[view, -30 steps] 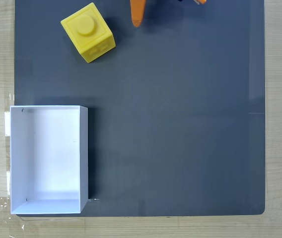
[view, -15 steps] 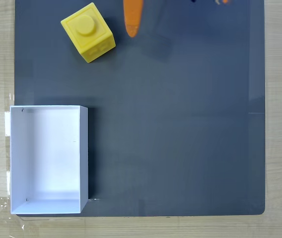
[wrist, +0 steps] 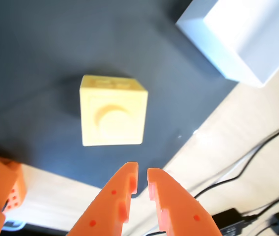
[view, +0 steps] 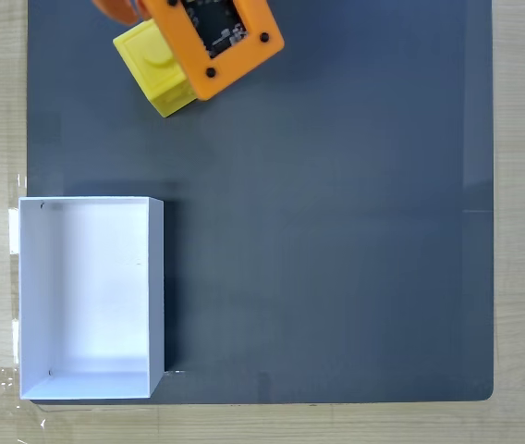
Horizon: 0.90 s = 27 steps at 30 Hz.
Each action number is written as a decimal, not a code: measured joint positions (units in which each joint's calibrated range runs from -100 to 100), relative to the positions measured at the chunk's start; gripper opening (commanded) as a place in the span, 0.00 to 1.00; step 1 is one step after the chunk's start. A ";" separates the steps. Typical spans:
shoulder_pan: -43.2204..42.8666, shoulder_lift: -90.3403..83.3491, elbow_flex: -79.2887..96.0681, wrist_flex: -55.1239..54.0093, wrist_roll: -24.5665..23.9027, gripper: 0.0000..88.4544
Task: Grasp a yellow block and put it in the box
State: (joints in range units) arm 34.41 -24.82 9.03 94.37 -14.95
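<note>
- The bright yellow plastic cube with one round stud on top, the yellow block [wrist: 113,111], sits upright on the dark grey mat [view: 336,231] near its top left corner in the fixed view, well apart from the box.
- The white, thin-walled, shallow rectangular box [view: 156,287] stands open at the mat's lower left edge in the fixed view; nothing lies inside it.
- The orange two-finger gripper [wrist: 142,178] hangs above the block. In the wrist view its fingers [wrist: 120,196] are drawn narrow, tips nearly touching with a thin gap between, and they hold nothing.
- In the fixed view the arm's orange housing [view: 212,37] covers part of the block's top right.
- The block looks rigid and light, and its smooth moulded plastic is likely a little slippery. It should not deform under a firm squeeze.
- The best hold is probably across two opposite flat side faces, low enough to clear the stud. The fingers would need to open wider than the block first.
- The light wooden worktop [view: 521,231] carries the mat, and dark cables [wrist: 257,157] trail across it in the wrist view.
</note>
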 measured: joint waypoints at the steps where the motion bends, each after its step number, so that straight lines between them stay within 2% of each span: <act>1: 1.08 1.52 -0.18 1.21 0.00 0.03; 5: 3.96 6.91 -1.17 4.33 0.00 0.03; 11: 3.60 10.62 -1.17 4.76 0.00 0.04; 13: 3.60 10.87 -1.17 4.76 0.00 0.10; 18: 3.60 11.04 -1.17 4.76 1.37 0.32; 21: 3.69 11.04 0.27 4.76 2.01 0.42; 27: 3.96 11.21 5.69 4.76 2.22 0.51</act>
State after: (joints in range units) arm 38.37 -13.61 14.72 99.13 -12.73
